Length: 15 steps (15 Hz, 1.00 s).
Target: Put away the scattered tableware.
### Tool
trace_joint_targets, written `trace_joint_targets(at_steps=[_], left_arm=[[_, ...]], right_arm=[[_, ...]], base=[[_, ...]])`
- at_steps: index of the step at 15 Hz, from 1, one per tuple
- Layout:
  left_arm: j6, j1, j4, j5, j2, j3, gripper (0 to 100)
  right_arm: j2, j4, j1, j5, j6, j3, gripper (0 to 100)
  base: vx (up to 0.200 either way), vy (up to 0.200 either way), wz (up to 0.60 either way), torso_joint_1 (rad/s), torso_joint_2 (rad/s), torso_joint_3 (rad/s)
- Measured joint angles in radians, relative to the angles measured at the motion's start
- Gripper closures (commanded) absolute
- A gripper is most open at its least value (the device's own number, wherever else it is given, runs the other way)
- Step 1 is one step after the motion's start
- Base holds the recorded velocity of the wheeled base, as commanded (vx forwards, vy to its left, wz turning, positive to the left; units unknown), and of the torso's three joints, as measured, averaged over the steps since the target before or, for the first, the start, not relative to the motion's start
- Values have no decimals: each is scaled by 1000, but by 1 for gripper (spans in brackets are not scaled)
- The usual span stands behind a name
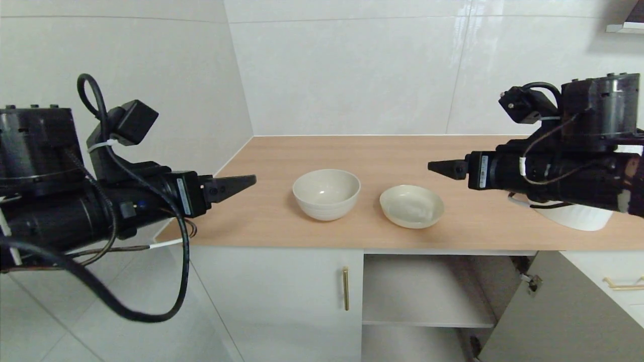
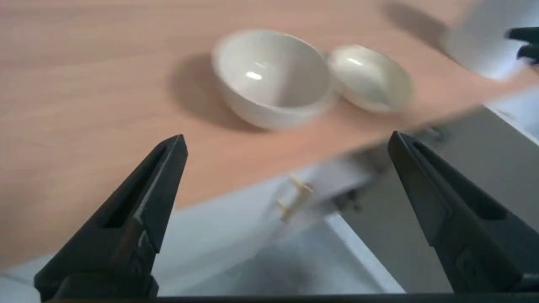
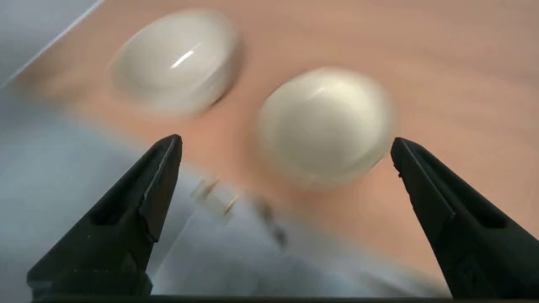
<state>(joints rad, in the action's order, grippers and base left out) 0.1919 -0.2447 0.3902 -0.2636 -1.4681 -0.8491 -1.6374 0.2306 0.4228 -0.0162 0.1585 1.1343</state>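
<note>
A deep cream ceramic bowl (image 1: 326, 193) stands upright near the middle of the light wooden counter (image 1: 402, 151). Just beside it on the right, not touching, sits a shallow cream ceramic dish (image 1: 411, 206), closer to the front edge. A white ribbed vessel (image 1: 578, 217) stands farther right, partly hidden behind the right arm.

The left end effector (image 1: 236, 183) hangs at the counter's left end, pointing toward the bowl and well apart from it. In the left wrist view its fingers (image 2: 126, 227) are spread wide and hold nothing. The right end effector (image 1: 443, 167) hovers above the counter to the right of the dish, also spread wide and unladen, as its fingers (image 3: 455, 219) show.

Below the counter, a white cabinet door (image 1: 282, 296) with a gold bar handle (image 1: 345, 288) is closed. The compartment next to it stands open, showing a white shelf (image 1: 427, 317)
</note>
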Motion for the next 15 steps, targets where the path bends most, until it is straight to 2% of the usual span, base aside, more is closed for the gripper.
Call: trace_joint_targets(at_steps=[2,4,7,8,9,10,12,15], left_arm=[[56,2,-35,26,-64,-87,0],[125,-3,-161,31,-122,-217,0],[228,-19,-493,32,-212,-496,0],[262,-26,-646,32,-252,-620,0],[285,-30,-760,34,-294,-719,0],[301,-33,-834,41,-345,-792,0],[321,-40,-872,72,-455,-876,0],[330,-75,-808,153,-585,-919,0]], right_arm=[[-80,-67,-26,-28,81,97,0],[-130,-69,-43,-37,98,120,0],[-166,-69,-50,-50,102,122,0],[-171,-70,-50,-65,105,120,0],[-175,-69,-50,-83,106,119,0],[-179,-69,-49,-97,106,117,0],[-186,-69,-39,-111,107,115,0],[-196,-61,-34,-122,107,114,0]], base=[[0,0,0,0,0,0],[0,0,0,0,0,0],[0,0,0,0,0,0],[0,0,0,0,0,0],[0,0,0,0,0,0],[0,0,0,0,0,0],[0,0,0,0,0,0],[0,0,0,0,0,0]])
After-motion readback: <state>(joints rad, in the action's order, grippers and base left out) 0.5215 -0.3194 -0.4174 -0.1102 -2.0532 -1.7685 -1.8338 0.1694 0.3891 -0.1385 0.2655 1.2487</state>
